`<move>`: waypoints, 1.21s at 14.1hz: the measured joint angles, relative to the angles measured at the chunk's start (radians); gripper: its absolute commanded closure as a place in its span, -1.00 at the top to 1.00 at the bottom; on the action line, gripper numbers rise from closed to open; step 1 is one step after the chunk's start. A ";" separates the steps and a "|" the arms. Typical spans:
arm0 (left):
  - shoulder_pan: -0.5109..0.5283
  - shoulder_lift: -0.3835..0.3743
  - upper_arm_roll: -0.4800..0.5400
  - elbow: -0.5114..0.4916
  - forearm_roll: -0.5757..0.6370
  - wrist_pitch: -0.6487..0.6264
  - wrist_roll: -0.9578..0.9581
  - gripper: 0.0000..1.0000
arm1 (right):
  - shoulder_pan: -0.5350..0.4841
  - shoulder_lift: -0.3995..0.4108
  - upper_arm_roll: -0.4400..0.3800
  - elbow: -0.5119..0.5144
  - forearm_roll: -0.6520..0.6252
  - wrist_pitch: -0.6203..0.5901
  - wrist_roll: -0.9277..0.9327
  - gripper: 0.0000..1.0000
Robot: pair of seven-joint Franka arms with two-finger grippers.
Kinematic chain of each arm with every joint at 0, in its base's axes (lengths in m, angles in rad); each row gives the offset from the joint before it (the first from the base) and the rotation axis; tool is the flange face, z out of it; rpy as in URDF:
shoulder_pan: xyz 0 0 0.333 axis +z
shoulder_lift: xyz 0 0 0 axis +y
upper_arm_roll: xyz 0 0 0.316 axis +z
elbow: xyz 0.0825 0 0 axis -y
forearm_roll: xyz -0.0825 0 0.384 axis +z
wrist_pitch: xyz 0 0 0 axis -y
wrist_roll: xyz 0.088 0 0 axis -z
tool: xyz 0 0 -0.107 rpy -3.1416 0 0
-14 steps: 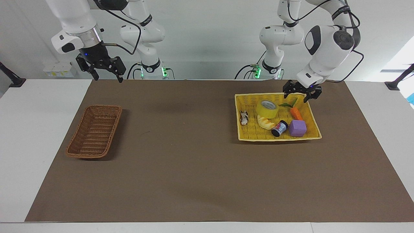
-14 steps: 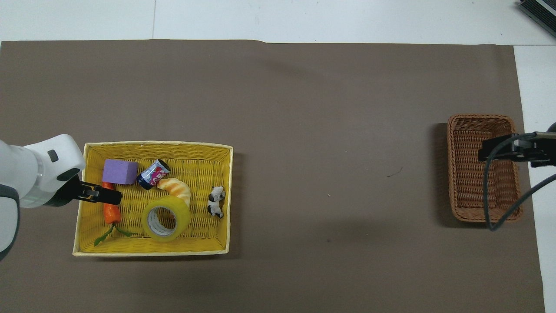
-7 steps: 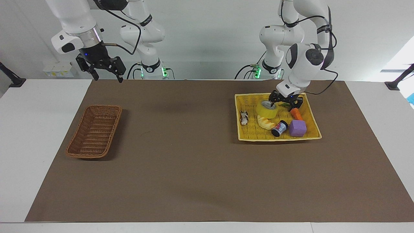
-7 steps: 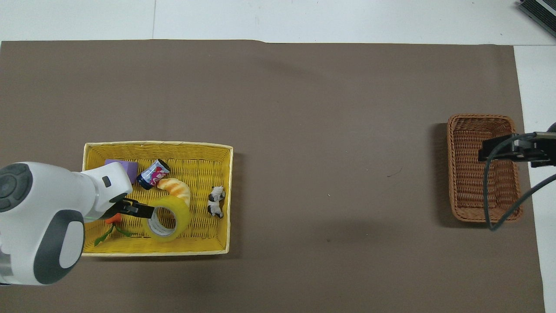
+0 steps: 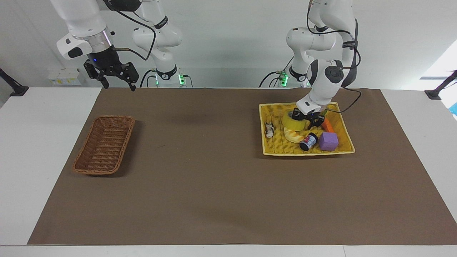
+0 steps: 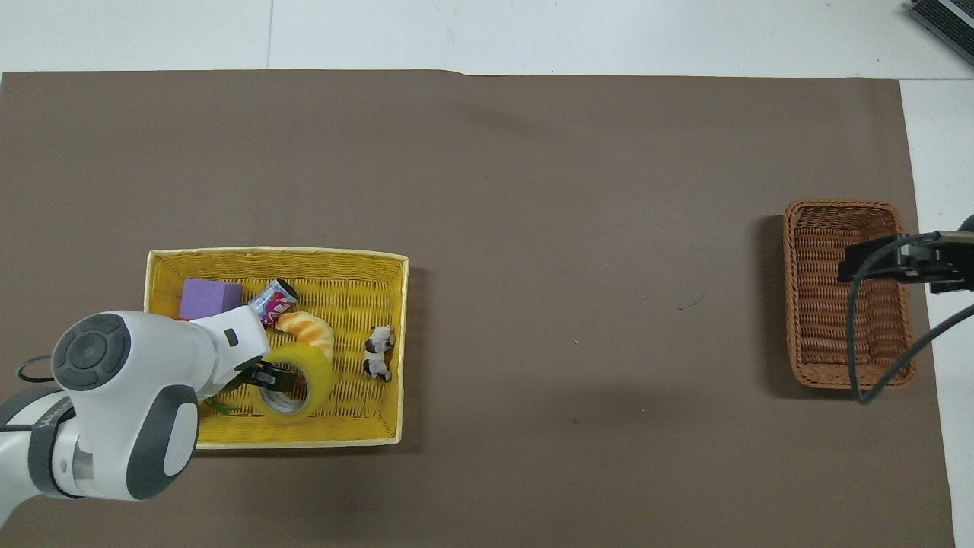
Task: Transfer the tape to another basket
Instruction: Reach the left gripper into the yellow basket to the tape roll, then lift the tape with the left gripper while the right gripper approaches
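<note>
The yellow tape roll [image 5: 292,124] lies in the yellow basket [image 5: 307,152], at the side nearer the robots; it also shows in the overhead view [image 6: 318,378]. My left gripper [image 5: 304,121] is down on the roll and open, one finger in the white core and the other outside the roll's wall; in the overhead view [image 6: 262,374] the arm hides only a small part of it. The reddish-brown wicker basket [image 5: 103,144] sits empty at the right arm's end of the table [image 6: 822,304]. My right gripper [image 5: 119,85] waits open, high in the air.
The yellow basket [image 6: 274,253] also holds a croissant toy [image 5: 293,135], a small can [image 5: 308,141], a purple cube [image 5: 328,141], an orange carrot [image 5: 326,125] and a cow figure [image 5: 269,129]. A brown mat [image 5: 214,178] covers the table.
My left arm swung from the yellow basket's edge nearest the robots over the carrot and came down onto the tape roll. The right arm has not moved.
</note>
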 measured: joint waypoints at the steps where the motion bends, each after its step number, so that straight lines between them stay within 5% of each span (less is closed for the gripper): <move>1: 0.000 0.000 0.000 0.000 0.000 -0.003 0.003 -1.00 | 0.000 0.000 0.000 0.000 0.000 0.000 0.000 1.00; 4: 0.000 -0.003 0.003 0.034 0.000 -0.088 0.005 -1.00 | 0.000 0.000 0.000 0.000 0.000 0.000 0.000 1.00; 9: 0.003 -0.021 0.019 0.245 0.000 -0.409 -0.002 -1.00 | -0.011 0.000 -0.001 0.000 0.021 0.000 0.002 1.00; 13: 0.006 -0.056 0.030 0.440 0.000 -0.651 -0.070 -1.00 | -0.068 0.000 -0.004 -0.009 0.168 -0.003 0.002 1.00; 17: -0.006 -0.057 0.014 0.553 -0.006 -0.707 -0.217 -1.00 | -0.062 -0.006 0.000 -0.035 0.333 0.004 0.002 1.00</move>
